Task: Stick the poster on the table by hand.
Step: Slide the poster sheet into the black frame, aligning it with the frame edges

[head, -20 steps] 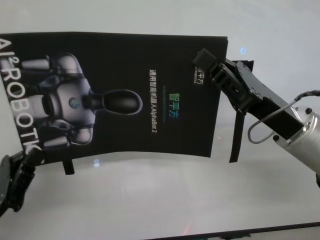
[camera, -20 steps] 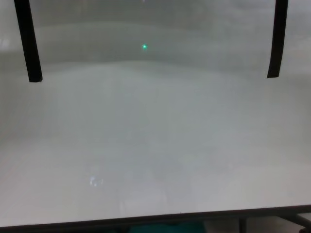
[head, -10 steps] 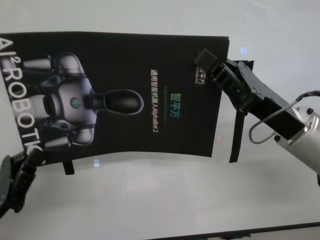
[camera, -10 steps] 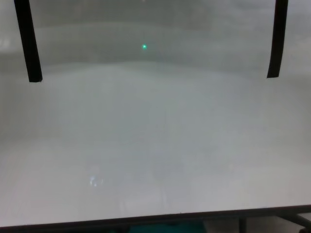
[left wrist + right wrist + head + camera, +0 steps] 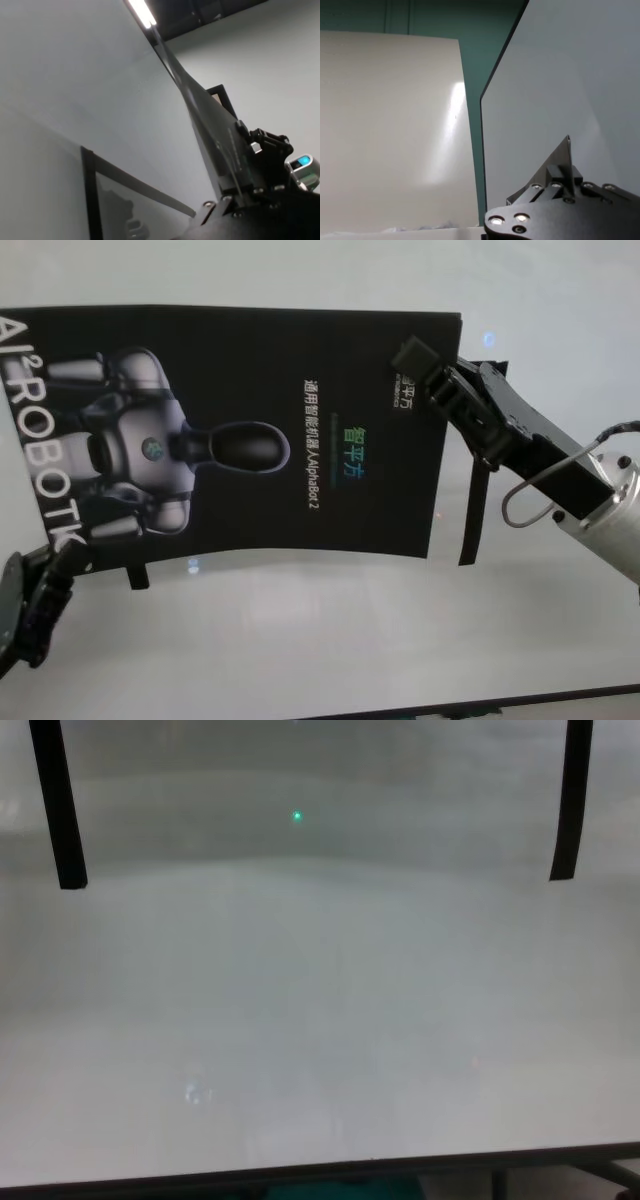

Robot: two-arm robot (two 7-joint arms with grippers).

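The poster (image 5: 250, 390), a black glossy sheet with a white-grey robot figure and white letters, hangs spread above the white table (image 5: 330, 650). My right gripper (image 5: 420, 362) is shut on its far right corner. At the near left, my left gripper (image 5: 52, 562) is shut on the poster's near left corner. In the left wrist view the poster (image 5: 202, 112) runs edge-on into the left gripper's fingers (image 5: 243, 172). A small corner of the poster (image 5: 559, 156) sticks up from the right gripper in the right wrist view.
Two narrow black tape strips are stuck on the table: the right strip (image 5: 470, 512) and the left strip (image 5: 137, 575). In the chest view the left strip (image 5: 57, 810) and right strip (image 5: 571, 800) end on the table (image 5: 320, 1020). The table's dark front edge (image 5: 300, 1172) runs along the bottom.
The poster and my right gripper have drifted slightly to the right. The left gripper has barely shifted, still on its corner.
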